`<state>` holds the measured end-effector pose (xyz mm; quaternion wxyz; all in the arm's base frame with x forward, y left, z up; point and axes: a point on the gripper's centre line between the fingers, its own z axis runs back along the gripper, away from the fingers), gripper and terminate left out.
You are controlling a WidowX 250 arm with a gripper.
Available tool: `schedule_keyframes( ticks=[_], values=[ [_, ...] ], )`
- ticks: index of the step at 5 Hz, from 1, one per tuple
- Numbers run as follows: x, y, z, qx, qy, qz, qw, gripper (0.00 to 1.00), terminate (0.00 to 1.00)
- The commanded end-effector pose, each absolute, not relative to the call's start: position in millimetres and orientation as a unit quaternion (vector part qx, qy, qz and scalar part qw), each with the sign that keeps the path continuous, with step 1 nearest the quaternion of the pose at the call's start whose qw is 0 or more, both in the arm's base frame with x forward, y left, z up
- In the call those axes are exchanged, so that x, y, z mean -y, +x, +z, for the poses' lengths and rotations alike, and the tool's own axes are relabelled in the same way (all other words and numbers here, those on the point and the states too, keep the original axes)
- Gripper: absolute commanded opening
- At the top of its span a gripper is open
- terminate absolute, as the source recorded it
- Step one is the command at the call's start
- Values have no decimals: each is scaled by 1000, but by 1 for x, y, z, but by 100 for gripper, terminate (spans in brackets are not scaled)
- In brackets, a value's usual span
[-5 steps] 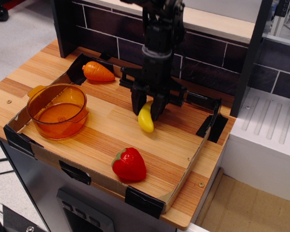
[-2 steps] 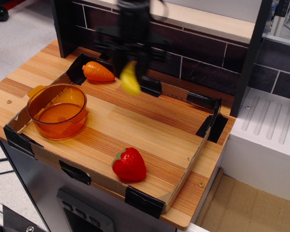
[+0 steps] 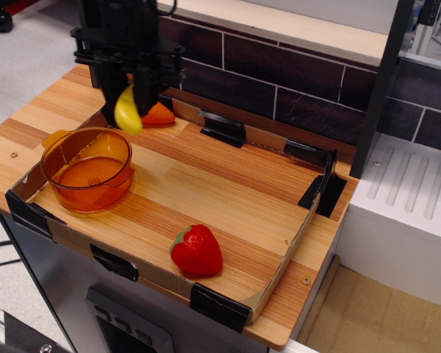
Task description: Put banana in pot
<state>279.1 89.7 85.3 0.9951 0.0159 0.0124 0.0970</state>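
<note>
My black gripper (image 3: pixel 130 94) is shut on the yellow toy banana (image 3: pixel 126 110) and holds it in the air at the back left of the table, above the far right rim of the pot. The round translucent orange pot (image 3: pixel 88 168) stands on the wooden table at the left, inside the low cardboard border, with nothing in it. The banana hangs down from the fingers, its lower end just above the pot's rim.
An orange toy carrot (image 3: pixel 160 115) lies behind the gripper, partly hidden. A red toy strawberry (image 3: pixel 196 250) lies at the front. The cardboard border (image 3: pixel 220 305) with black corners rings the table. A dark brick wall (image 3: pixel 279 73) stands behind.
The gripper lifted the banana off the table's middle and carried it left and back; it now hangs above the pot's far right rim.
</note>
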Motion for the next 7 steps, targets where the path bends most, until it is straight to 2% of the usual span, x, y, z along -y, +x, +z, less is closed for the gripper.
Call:
schedule_keyframes(
  ticks=[1,2,3,4,6,7],
  values=[
    [-116,262,69,-12,51,77,996,0,0],
    [-119,253,63,-22,64,62,996,0,0],
    [-120,250,63,-36,74,54,995,100,0],
    [-119,252,67,-38,69,58,995,100,0],
    [-101,269,106,-9,15,89,996,100,0],
    [-89,276,120,-6,12,86,996,100,0]
  ],
)
